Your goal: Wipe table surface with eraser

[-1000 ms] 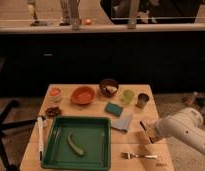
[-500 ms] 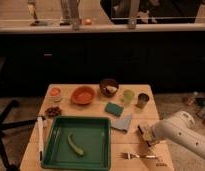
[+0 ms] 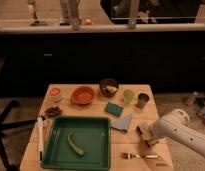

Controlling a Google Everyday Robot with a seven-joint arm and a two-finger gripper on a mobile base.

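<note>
In the camera view, the white arm reaches in from the right, and over the last second its tip has dropped straight down toward the table. The gripper (image 3: 146, 136) now sits low over the right part of the table surface (image 3: 91, 111). It is just right of the grey-blue cloth (image 3: 123, 122) and on the far side of the fork (image 3: 138, 156).

The jaws are closed, and they appear to be clamped on the eraser (image 3: 142, 131), which shows as a small brown block with a paler top at the very tip of the arm. The eraser has travelled with the gripper and now looks to be down at, or just above, the wood. Whether it is actually touching cannot be made out.

I read this as the wipe being set up or only just starting: the tool is in hand and brought to the surface, but little of the table has been covered so far.

The eraser's long axis seems to run on a diagonal, from far-left to near-right, closer to the near-far direction than to the left-right one. Its far end points roughly toward the teal sponge (image 3: 114, 108), and its near end is hidden against the arm. The green tray (image 3: 78, 119) lies well to the left.
</note>
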